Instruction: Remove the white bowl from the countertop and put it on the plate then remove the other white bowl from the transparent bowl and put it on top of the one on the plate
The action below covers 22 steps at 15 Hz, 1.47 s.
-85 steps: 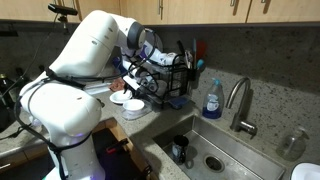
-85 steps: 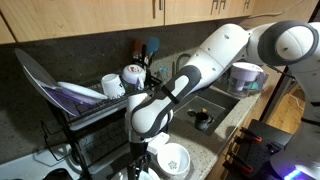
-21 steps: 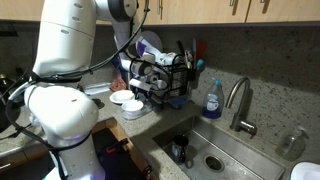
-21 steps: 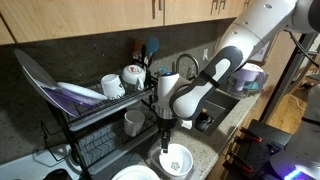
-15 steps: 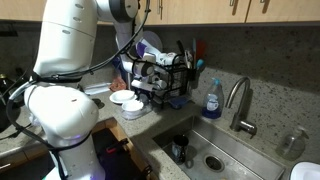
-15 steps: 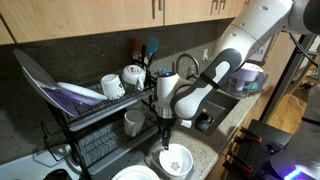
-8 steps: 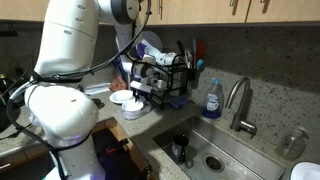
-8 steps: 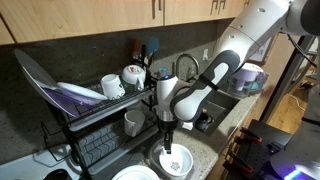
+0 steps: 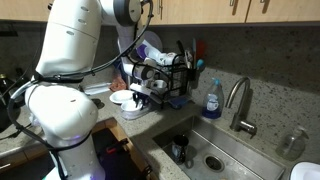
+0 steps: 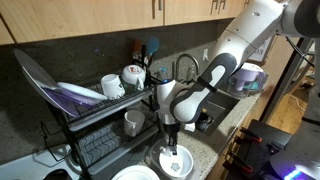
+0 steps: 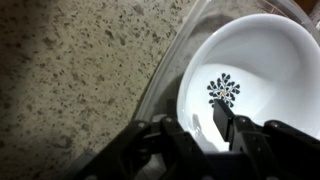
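The other white bowl point(image 11: 250, 60), with a dark flower mark in its middle, sits inside the transparent bowl point(image 11: 168, 72) on the speckled countertop. It also shows in an exterior view point(image 10: 176, 161). My gripper point(image 11: 195, 125) is open, pointing straight down at this bowl's near rim, with one finger inside the bowl and the other outside it. The gripper shows in both exterior views point(image 10: 171, 148) point(image 9: 141, 97). A white round piece point(image 10: 131, 174) beside it at the frame's bottom edge is the plate. Whether the first white bowl rests on it I cannot tell.
A black dish rack point(image 10: 95, 120) with mugs and plates stands close behind the bowls. The sink point(image 9: 215, 155) with a faucet point(image 9: 240, 100) and a blue soap bottle point(image 9: 212, 98) lies beside the counter. My arm's base point(image 9: 65, 120) stands in front.
My gripper has come down a little towards the white bowl in the transparent bowl over the last second. Earlier it was about as low over the plate side and has since moved across.
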### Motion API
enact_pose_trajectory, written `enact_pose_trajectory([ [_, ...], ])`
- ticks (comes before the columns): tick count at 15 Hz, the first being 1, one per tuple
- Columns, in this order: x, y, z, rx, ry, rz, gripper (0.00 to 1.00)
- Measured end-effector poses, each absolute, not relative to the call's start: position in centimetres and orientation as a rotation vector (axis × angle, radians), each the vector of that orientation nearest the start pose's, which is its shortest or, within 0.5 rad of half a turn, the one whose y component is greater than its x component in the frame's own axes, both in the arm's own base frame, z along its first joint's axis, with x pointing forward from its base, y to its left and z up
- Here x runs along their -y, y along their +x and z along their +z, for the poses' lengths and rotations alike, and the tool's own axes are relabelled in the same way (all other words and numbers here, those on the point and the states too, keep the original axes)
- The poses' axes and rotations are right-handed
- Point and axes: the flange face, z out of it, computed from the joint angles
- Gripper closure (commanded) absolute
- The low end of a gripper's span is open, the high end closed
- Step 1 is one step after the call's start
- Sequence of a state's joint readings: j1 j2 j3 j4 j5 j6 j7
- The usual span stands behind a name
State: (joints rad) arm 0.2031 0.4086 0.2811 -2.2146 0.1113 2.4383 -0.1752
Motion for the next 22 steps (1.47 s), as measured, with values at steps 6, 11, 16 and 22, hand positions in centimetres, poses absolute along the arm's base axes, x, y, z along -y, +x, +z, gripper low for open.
enact_pose_trajectory([
  [6, -25.3, 46.9, 18.5, 0.827, -2.858, 0.335, 0.98],
  [11, -25.0, 47.3, 19.1, 0.829, -2.852, 0.332, 0.97],
  [16, -24.0, 48.0, 20.8, 0.819, -2.809, 0.306, 0.97],
  [22, -25.4, 47.2, 24.6, 0.760, -2.696, 0.317, 0.97],
])
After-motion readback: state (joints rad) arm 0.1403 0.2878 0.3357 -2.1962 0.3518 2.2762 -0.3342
